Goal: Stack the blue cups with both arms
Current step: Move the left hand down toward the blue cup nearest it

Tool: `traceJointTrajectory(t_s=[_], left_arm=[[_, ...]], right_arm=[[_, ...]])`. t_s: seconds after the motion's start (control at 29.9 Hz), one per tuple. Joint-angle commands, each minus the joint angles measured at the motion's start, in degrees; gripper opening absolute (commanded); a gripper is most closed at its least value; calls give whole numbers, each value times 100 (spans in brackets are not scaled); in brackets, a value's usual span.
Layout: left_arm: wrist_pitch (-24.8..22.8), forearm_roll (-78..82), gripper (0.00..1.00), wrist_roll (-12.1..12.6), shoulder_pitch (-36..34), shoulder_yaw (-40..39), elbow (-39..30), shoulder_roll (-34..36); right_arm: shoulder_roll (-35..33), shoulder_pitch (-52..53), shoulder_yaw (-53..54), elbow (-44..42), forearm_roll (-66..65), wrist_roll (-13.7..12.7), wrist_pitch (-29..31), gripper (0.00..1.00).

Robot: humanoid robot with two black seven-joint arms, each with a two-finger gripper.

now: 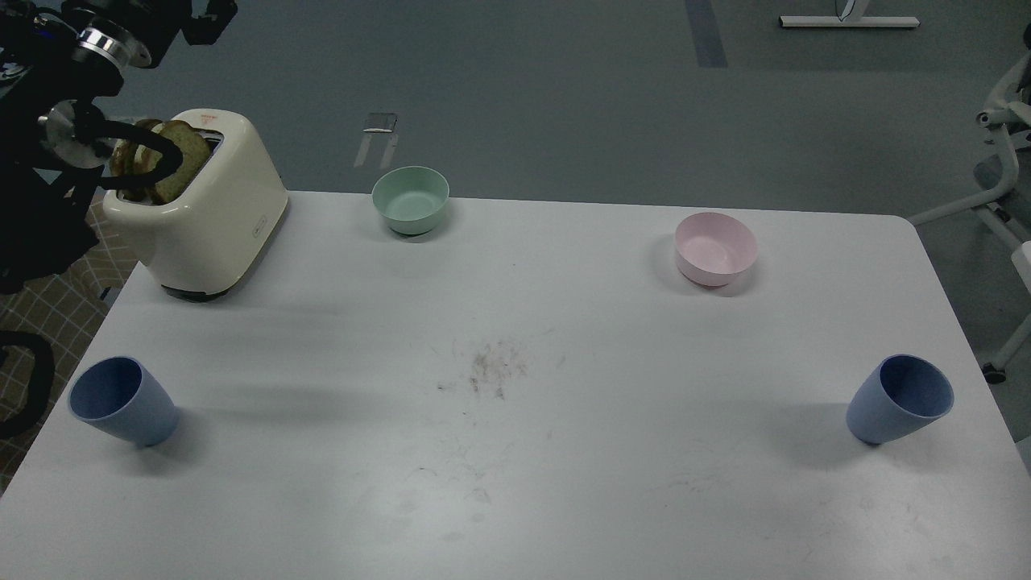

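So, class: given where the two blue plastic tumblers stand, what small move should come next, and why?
Probably lower the left arm toward the left periwinkle-blue plastic tumbler: it is raised by the cream toaster, and both tumblers stand untouched, far apart, the other at the right edge.

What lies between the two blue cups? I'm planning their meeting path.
Head view: only bare table with faint scuff marks separates left cup from right cup.

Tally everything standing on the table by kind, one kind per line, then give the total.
Blue cups: 2, left cup and right cup
Bowls: 2, mint-green bowl and pink bowl
Toaster: 1, cream toaster with toast in its slots
Total: 5
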Motion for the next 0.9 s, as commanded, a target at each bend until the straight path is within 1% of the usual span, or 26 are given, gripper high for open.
traceJointTrajectory(t_s=[0.0, 0.07, 0.13, 0.2, 0.27, 0.3, 0.33, 0.4, 0.43, 0.47, 0.5, 0.57, 0.6, 0.67, 0.77, 0.87], left_arm=[[0, 68, 98, 21, 131, 197, -116, 175], [0, 138, 98, 21, 175, 391, -283, 360], [0, 357, 98, 12, 176, 628, -617, 720], [0, 865, 97, 3, 193, 778, -1413, 1333], [0, 1218, 97, 3, 202, 796, -1890, 1730], [0, 1576, 97, -6, 254, 796, -2415, 2141], [0, 1736, 97, -6, 298, 787, -2698, 2345], [0, 2307, 97, -6, 605, 796, -3829, 3065], [0, 2475, 97, -6, 693, 796, -4096, 3216], [0, 2842, 97, -6, 868, 787, -4577, 3531], [0, 2845, 97, -6, 870, 787, -4582, 3534], [0, 3755, 97, -6, 1045, 787, -5492, 4172], [0, 4003, 96, -14, 1072, 787, -5679, 4315], [0, 4854, 90, -146, 1116, 796, -6389, 4867], [0, 5628, 90, -190, 1169, 953, -6743, 5255], [0, 6612, 89, -260, 1169, 1383, -6814, 5616]], right_arm=[[4, -176, 434, 51, 4, 7, 0, 100], [4, -264, 594, 95, 4, 7, 0, 100], [-48, -361, 682, 183, 4, -2, 0, 100], [-389, -501, 691, 350, 4, -11, 0, 100], [-584, -511, 682, 342, 4, -11, 0, 100], [-672, -519, 674, 333, -4, -11, 0, 100], [-672, -520, 665, 333, -5, -11, 0, 100], [-681, -528, 665, 316, 4, -11, 0, 100], [-672, -528, 656, 307, -4, -11, 0, 100], [-672, -537, 656, 280, 4, -2, 0, 100], [-672, -537, 656, 280, 4, -2, 0, 100], [-664, -677, 726, 228, 13, 24, 0, 100], [-655, -730, 726, 227, 13, 42, 0, 100], [-637, -879, 726, 210, 4, 234, 0, 100], [-611, -994, 726, 210, 13, 288, 0, 100], [-515, -1003, 726, 201, 4, 288, 0, 100]])
